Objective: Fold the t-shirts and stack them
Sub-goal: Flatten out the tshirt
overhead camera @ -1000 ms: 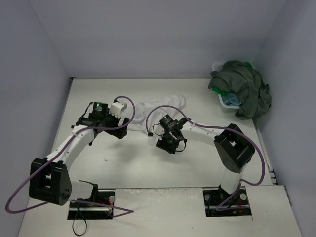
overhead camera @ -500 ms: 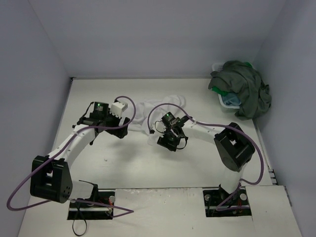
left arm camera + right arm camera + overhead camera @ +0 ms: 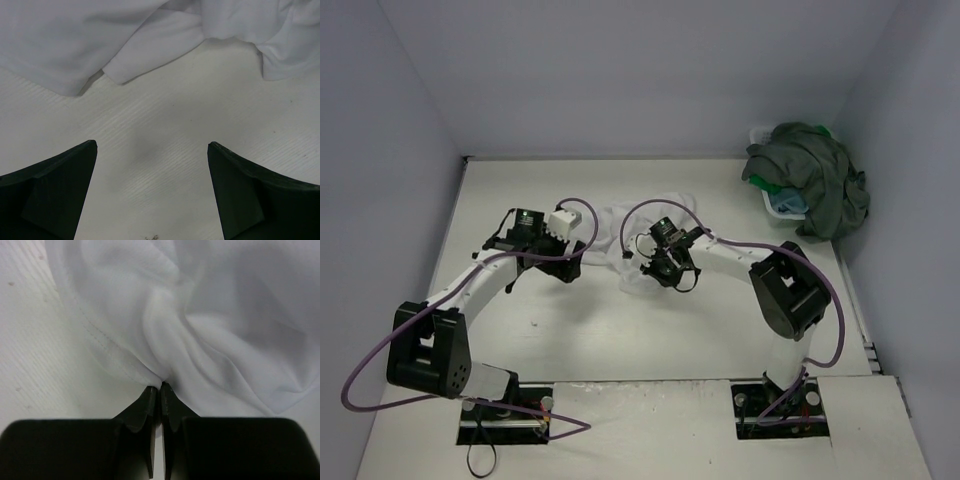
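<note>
A crumpled white t-shirt point(image 3: 655, 210) lies on the table between the two arms. My right gripper point(image 3: 644, 266) is shut on a bunched fold at its near edge; in the right wrist view the fingertips point(image 3: 160, 386) pinch the white cloth point(image 3: 225, 315). Just left of the shirt, my left gripper point(image 3: 574, 264) hangs open; in the left wrist view its fingers point(image 3: 151, 150) stand wide over bare table, short of the shirt's hem point(image 3: 60, 45). A dark olive-grey t-shirt point(image 3: 818, 178) is heaped at the back right, with bits of green point(image 3: 760, 183) and light blue point(image 3: 790, 203) cloth under it.
A white slatted basket point(image 3: 778, 214) holds the heap against the right wall. Walls close the table point(image 3: 620, 330) at the back and both sides. Purple cables loop over both arms.
My right gripper moved forward to the white shirt's edge and shut on it. The left arm edged slightly right, its gripper still open.
</note>
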Motion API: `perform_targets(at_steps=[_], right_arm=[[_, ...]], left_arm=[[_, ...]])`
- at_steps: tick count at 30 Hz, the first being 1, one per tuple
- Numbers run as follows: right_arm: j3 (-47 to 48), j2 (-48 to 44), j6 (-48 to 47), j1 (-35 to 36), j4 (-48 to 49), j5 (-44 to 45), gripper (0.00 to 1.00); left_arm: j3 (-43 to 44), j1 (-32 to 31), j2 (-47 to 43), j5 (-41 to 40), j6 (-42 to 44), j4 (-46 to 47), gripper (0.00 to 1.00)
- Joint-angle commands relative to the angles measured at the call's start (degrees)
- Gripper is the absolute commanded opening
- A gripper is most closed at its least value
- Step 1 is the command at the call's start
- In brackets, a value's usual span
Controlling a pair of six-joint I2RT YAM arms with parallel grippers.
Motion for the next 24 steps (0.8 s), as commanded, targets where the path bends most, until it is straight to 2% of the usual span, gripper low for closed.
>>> perform_targets(at_steps=[1, 5, 11, 16, 19, 24], right_arm=[[1.2, -1.8, -1.0, -4.0, -1.5, 2.7, 0.00], [9.4, -7.4, -1.2, -9.7, -3.6, 1.8, 0.00], [22.2, -9.2, 0.2, -17.3, -6.2, -3.1, 0.00], [23.8, -8.0, 1.0, -18.3, -6.2, -3.9, 0.00], [24.5, -6.8, 2.1, -19.6, -5.2, -3.4, 0.00], [29.6, -4.9, 5.7, -25.0, -3.1, -2.6, 0.00]], left_arm=[[1.2, 0.1, 0.6, 1.5, 0.5, 3.7, 0.86], [0.8, -0.2, 1.2, 1.5, 0.1, 6.1, 0.86], [1.1, -1.6, 4.0, 1.9, 0.4, 9.1, 0.86], [1.5, -5.9, 6.7, 1.8, 1.1, 12.9, 0.86], [2.9, -10.3, 8.8, -1.9, 3.2, 15.1, 0.86], [9.8, -13.0, 14.1, -3.9, 2.8, 15.8, 0.86]])
